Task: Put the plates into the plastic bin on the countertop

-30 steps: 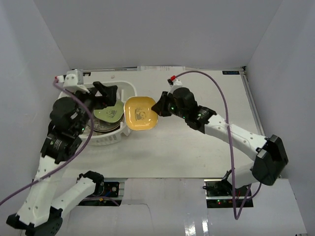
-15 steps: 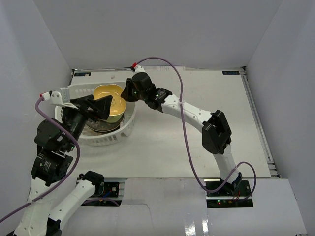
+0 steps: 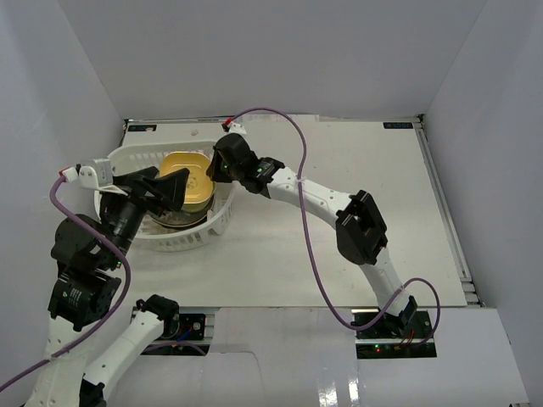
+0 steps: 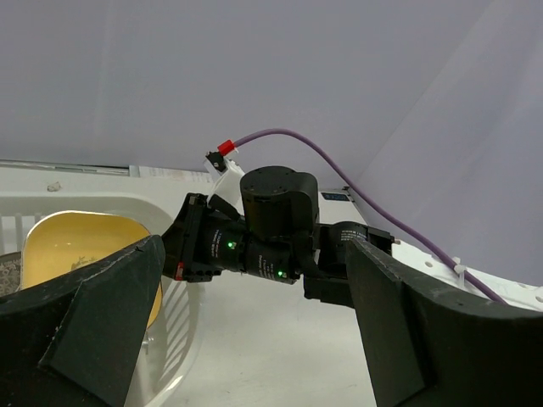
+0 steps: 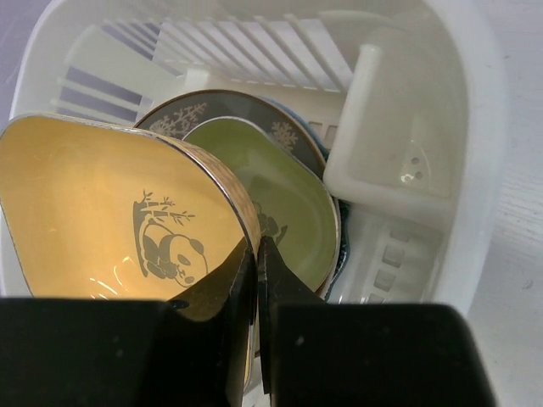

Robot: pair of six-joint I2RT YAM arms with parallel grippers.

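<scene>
My right gripper (image 3: pixel 217 174) is shut on the rim of the squarish yellow plate (image 3: pixel 185 175), a panda printed on it (image 5: pixel 127 220), and holds it over the white plastic bin (image 3: pixel 222 214). Under it in the bin lie the green plate (image 5: pixel 288 195) and the grey deer-patterned plate (image 5: pixel 212 106), stacked on others. The right fingers (image 5: pixel 270 280) pinch the yellow rim. My left gripper (image 3: pixel 174 186) is open and empty, hovering above the bin's left side; its fingers (image 4: pixel 93 314) frame the right arm's wrist (image 4: pixel 271 225) in the left wrist view.
The bin (image 5: pixel 475 127) stands at the far left of the white countertop (image 3: pixel 339 246), near the left wall. A white divider post (image 5: pixel 373 161) stands inside the bin. A purple cable (image 3: pixel 297 136) arcs over the right arm.
My right gripper carried the yellow plate leftward from beside the bin to above the stack inside it. My left arm drew back and to the left.
</scene>
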